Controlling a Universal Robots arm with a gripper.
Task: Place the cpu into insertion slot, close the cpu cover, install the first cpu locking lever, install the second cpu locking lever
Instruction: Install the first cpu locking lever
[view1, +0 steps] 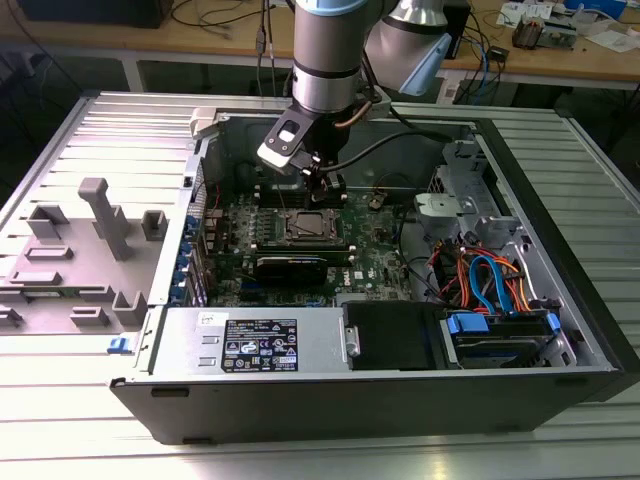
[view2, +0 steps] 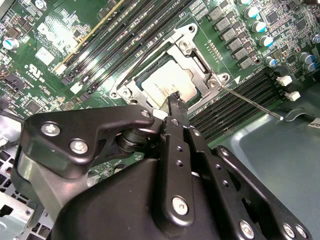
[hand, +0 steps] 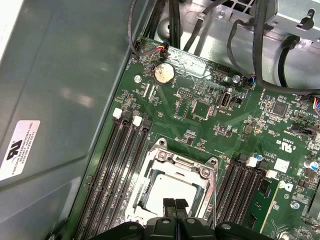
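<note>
Grey robot arm (view1: 325, 60) is reaching down into the open black computer case (view1: 400, 400), which is lying on the ribbed metal bench (view1: 100, 440). The black two-fingered tool (view1: 326, 186) is hovering low over the green circuit board (view1: 375, 260), just above the socket. In both wrist views the tool (view2: 175, 101) (hand: 175, 204) is showing its fingertips (hand: 169, 203) pressed together, clenched with nothing between them, the tips sitting over one edge of the small flat square silver-topped cpu (view2: 167, 80). Whether they are touching the metal, cannot tell. The cpu (hand: 167, 190) is lying flat inside the square dark insertion slot (hand: 146, 192). The thin silver square cpu cover (hand: 175, 160) is lying down around it, its central window framing the chip top. In the second wrist view a thin silver wire locking lever (view2: 250, 102) is angling out from a corner of the socket, crossing over long narrow black memory slots toward the grey case wall. More memory slots (hand: 125, 165) are running alongside the socket. A round silver coin battery (hand: 163, 73) is sitting farther along the board. On the exterior view's left, a grey plastic fixture (view1: 100, 215) is standing on the bench, right beside the case.
</note>
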